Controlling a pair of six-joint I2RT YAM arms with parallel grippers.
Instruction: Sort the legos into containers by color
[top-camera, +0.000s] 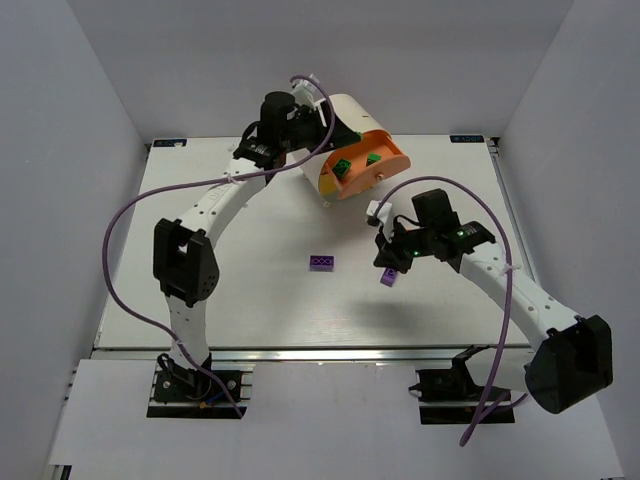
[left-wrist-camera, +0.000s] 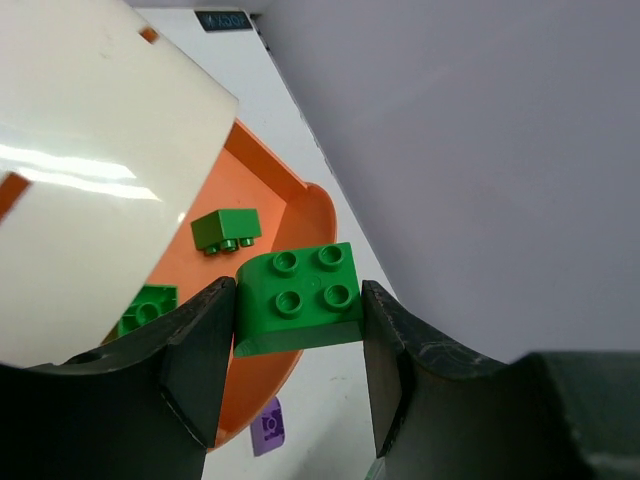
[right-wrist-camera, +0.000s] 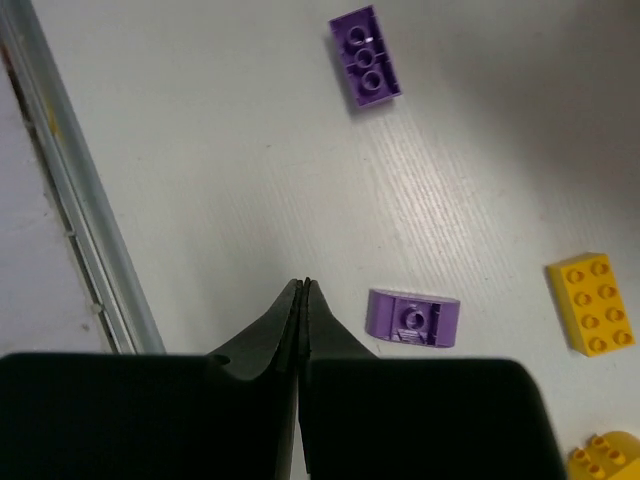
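Two green legos (top-camera: 343, 167) lie in the open orange drawer (top-camera: 392, 152) of the cream-white drum (top-camera: 345, 112) in the overhead view. The left arm (top-camera: 215, 205) reaches to the drum at the far side of the table (top-camera: 200, 290), and the right arm (top-camera: 500, 280) hangs over a small purple brick (top-camera: 388, 279). A flat purple brick (top-camera: 321, 262) lies apart at mid-table. On the left wrist camera, the left gripper (left-wrist-camera: 297, 300) clamps a green curved brick (left-wrist-camera: 300, 315) by its two side walls. Its studs face the lens, and it is framed against the drawer's outer rim with the other green pieces behind. On the right wrist camera, the right gripper (right-wrist-camera: 302, 288) is pinched closed with nothing between its fingers. Its tip is just beside the small purple brick, which is arched and lies underside up. The flat purple one lies farther off, and a yellow brick (right-wrist-camera: 592, 303) sits near the frame's right edge. These bricks look hard, light and smooth-walled, so a pinch on the arched face would likely skid. The flat opposite side walls seem the surest place to take hold.
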